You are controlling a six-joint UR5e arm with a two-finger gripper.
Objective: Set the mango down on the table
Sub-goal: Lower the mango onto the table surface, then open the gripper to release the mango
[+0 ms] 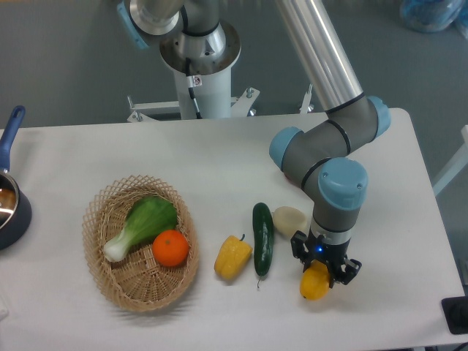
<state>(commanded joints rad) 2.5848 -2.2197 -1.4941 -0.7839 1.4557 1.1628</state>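
The mango [314, 285] is a smooth yellow-orange fruit at the front right of the white table [219, 157]. My gripper [322, 272] points straight down over it, its black fingers on either side of the mango's top. The mango's lower end sits at or just above the tabletop; I cannot tell whether it touches. The gripper body hides the mango's upper part.
A yellow bell pepper [232, 257], a dark green cucumber [262, 238] and a pale round item [290, 219] lie left of the gripper. A wicker basket [121, 274] at the front left holds a leafy green vegetable [142, 223] and an orange [171, 248]. A blue pan [10, 197] sits at the left edge.
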